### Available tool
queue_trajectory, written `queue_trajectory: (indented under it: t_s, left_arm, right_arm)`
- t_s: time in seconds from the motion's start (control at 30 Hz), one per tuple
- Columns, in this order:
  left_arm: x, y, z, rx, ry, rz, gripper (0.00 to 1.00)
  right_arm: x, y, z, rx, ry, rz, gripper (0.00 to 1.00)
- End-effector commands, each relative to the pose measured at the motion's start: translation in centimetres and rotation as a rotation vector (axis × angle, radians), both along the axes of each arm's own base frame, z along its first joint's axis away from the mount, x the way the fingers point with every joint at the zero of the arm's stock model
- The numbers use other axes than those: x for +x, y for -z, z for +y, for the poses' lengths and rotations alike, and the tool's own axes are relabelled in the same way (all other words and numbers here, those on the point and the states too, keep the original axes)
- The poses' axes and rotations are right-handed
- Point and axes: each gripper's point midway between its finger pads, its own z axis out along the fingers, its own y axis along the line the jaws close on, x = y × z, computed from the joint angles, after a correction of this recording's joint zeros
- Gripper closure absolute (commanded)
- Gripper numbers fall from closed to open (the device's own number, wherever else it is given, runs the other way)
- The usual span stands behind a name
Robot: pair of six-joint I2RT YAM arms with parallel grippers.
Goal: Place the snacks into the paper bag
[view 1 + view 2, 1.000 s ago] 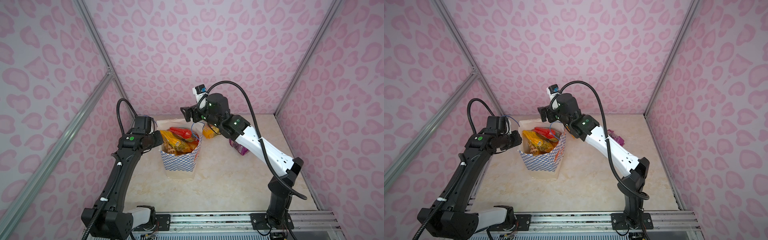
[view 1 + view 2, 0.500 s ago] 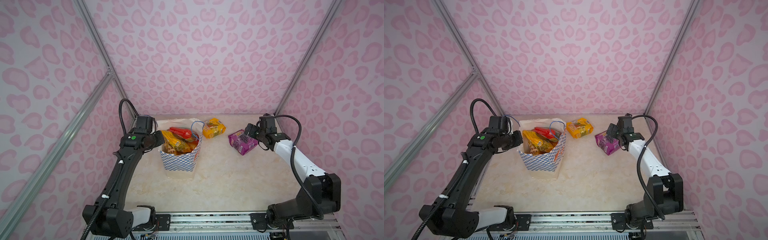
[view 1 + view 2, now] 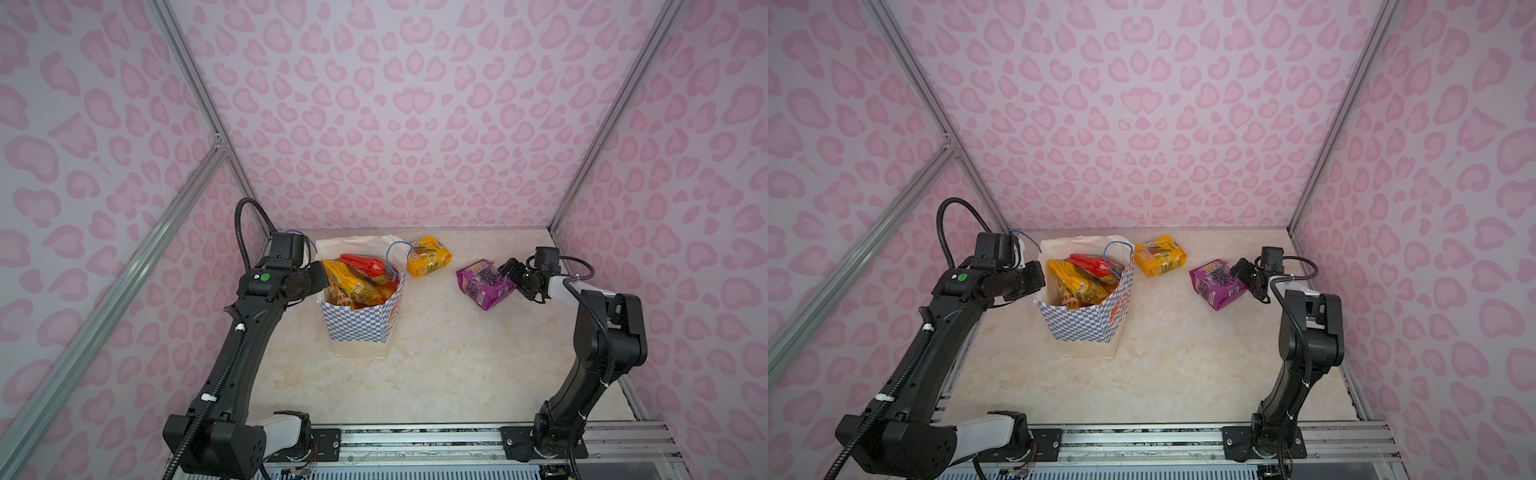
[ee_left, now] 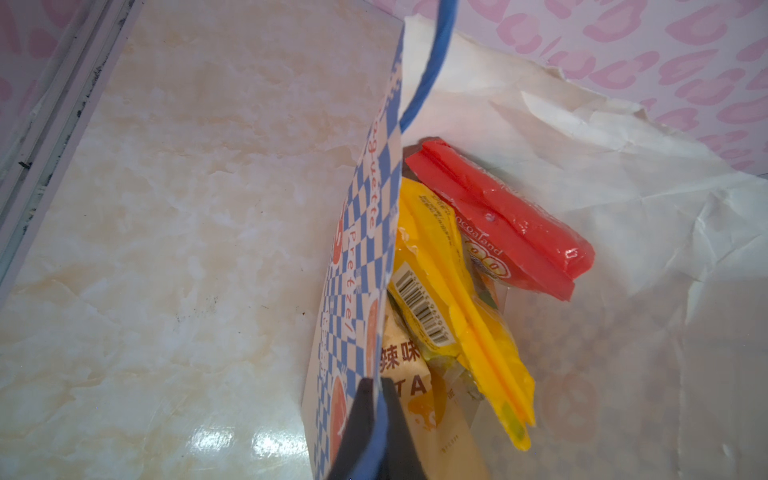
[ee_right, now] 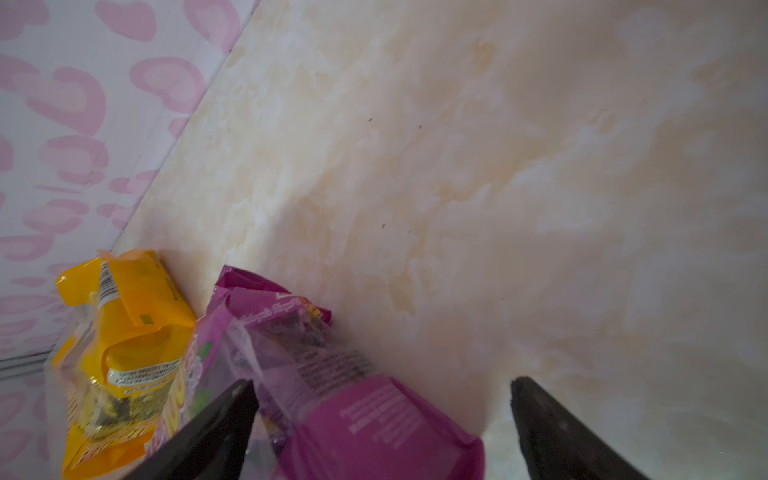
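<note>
Left gripper (image 4: pixel 374 415) clamps the rim of the cream, blue-checkered paper bag (image 3: pixel 357 328); a red plastic packet (image 3: pixel 360 264) and a yellow plastic packet (image 3: pixel 345 283) sit inside. Right gripper (image 5: pixel 380 384) gapes around a purple plastic packet (image 3: pixel 484 284) right of the bag, gripping nothing. An orange plastic packet (image 3: pixel 428 262) just beside the bag also waits.

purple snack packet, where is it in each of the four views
Top view: purple packet right of centre, beside the right gripper.
Top view: same place, right of centre.
Left wrist: not in it.
Right wrist: close up, between the open jaws.
Shared landmark: the yellow packet lying beside it, absent from the left wrist view.
</note>
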Motion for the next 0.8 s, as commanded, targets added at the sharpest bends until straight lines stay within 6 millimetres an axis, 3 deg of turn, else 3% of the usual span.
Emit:
queue_trajectory:
  t_s: [0.0, 0.17, 0.33, 0.5, 0.6, 0.77]
  left_arm:
    - [0.4, -0.7, 0.0, 0.002, 0.004, -0.037, 0.96]
    - [0.8, -0.5, -0.1, -0.002, 0.006, -0.035, 0.96]
    - [1.1, -0.2, -0.3, -0.010, 0.009, -0.027, 0.96]
    - [1.1, -0.3, -0.3, -0.012, 0.008, -0.032, 0.96]
    - [1.1, -0.3, -0.3, -0.010, 0.008, -0.034, 0.96]
    - [1.3, -0.2, -0.4, -0.018, 0.010, -0.028, 0.96]
  right_arm:
    - [-0.6, -1.9, 4.4, 0.132, -0.133, -0.077, 0.02]
    - [-4.9, -2.5, 10.0, 0.241, -0.254, -0.047, 0.03]
    - [-8.8, -4.2, 16.1, 0.226, -0.440, -0.029, 0.02]
    - [-9.9, -4.8, 15.3, 0.141, -0.426, -0.022, 0.05]
    - [-10.7, -3.9, 15.1, 0.093, -0.441, 0.023, 0.05]
    - [-11.8, -3.1, 18.2, 0.143, -0.537, 0.033, 0.07]
